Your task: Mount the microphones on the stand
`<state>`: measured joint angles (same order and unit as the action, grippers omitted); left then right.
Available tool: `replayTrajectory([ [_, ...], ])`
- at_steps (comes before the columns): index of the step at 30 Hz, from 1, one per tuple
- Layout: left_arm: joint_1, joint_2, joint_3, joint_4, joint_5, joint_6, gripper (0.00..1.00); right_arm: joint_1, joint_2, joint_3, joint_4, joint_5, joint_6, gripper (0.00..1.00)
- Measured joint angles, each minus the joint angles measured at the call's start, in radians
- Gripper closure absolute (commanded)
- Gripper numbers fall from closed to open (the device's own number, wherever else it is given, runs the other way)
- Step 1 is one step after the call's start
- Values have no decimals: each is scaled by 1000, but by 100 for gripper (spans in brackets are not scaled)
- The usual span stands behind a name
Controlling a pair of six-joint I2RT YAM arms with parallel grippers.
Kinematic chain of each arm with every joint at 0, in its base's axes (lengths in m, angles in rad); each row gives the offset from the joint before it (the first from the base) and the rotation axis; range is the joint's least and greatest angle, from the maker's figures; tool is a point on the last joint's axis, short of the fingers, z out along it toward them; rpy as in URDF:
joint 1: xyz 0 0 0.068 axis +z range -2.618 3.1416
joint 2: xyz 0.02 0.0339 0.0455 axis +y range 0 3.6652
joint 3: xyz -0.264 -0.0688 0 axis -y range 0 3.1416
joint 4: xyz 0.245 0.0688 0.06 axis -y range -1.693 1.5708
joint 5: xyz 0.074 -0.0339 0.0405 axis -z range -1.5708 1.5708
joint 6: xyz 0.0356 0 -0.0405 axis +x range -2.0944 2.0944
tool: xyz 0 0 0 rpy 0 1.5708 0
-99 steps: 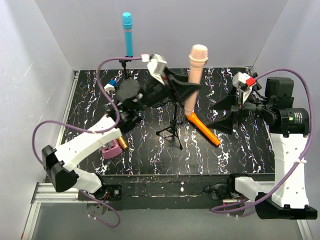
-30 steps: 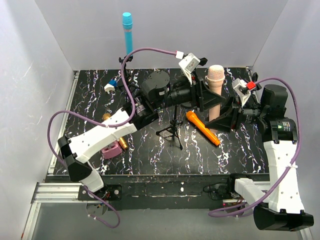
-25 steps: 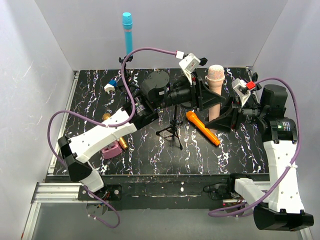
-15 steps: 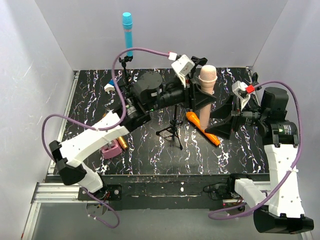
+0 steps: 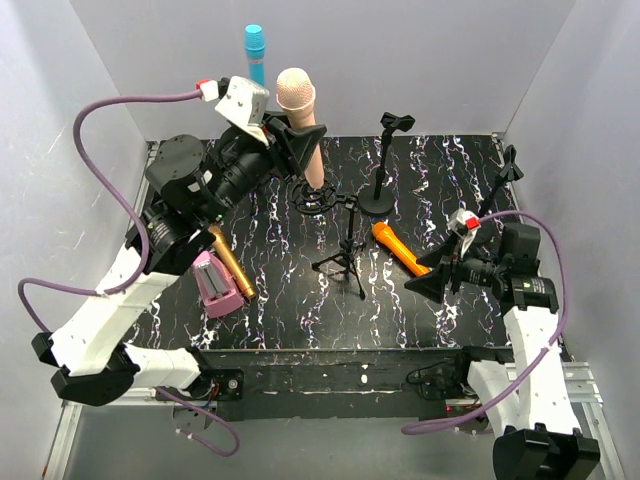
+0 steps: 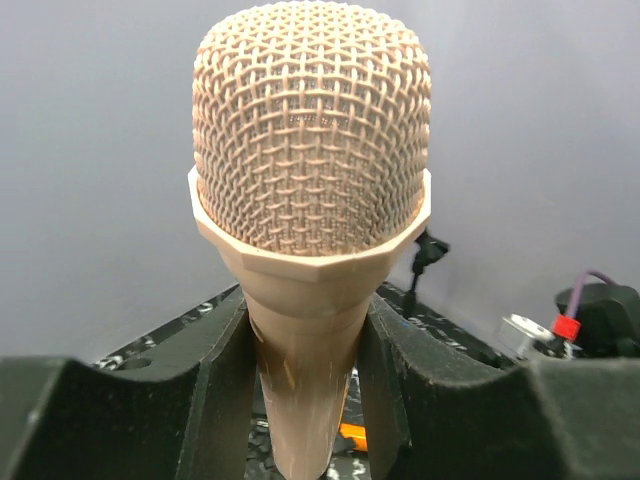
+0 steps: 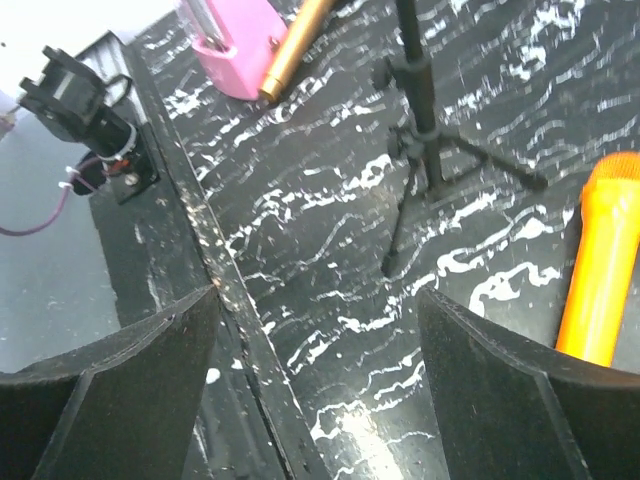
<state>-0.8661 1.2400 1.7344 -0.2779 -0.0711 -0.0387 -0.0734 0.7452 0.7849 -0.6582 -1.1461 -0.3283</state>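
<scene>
My left gripper (image 5: 291,137) is shut on the pale pink microphone (image 5: 300,118), held upright above the back left of the table, over the round ring holder on the black tripod stand. In the left wrist view the microphone (image 6: 310,200) fills the frame between the fingers (image 6: 215,390). The cyan microphone (image 5: 255,52) stands clipped on a stand at the back. The orange microphone (image 5: 398,248) lies right of the black tripod stand (image 5: 347,245). The golden-brown microphone (image 5: 230,262) lies at the left. My right gripper (image 5: 432,275) is open and empty, low, near the orange microphone (image 7: 600,280).
A flat pink box (image 5: 212,283) lies beside the golden-brown microphone (image 7: 295,45). A round-base stand with an empty clip (image 5: 385,170) stands at the back centre, another thin stand (image 5: 505,170) at the right wall. The table's front edge (image 7: 200,250) runs between the fingers in the right wrist view.
My left arm has swung the pink microphone from right of centre to the back left and raised it. My right arm has moved almost straight down, still open.
</scene>
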Motion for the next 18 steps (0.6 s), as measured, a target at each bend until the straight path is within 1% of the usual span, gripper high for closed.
replayTrajectory([
  [3,18,17,-1,2,-36,28,100,-25,0,-100,38,7,-23,13],
  [5,31,34,-14,10,-53,39,100,-37,-6,-130,40,8,-45,13],
  [10,84,70,-75,23,-64,27,100,-58,-24,-135,60,12,-91,13],
  [18,179,82,-140,69,-37,-49,100,-70,-31,-135,65,22,-122,13],
])
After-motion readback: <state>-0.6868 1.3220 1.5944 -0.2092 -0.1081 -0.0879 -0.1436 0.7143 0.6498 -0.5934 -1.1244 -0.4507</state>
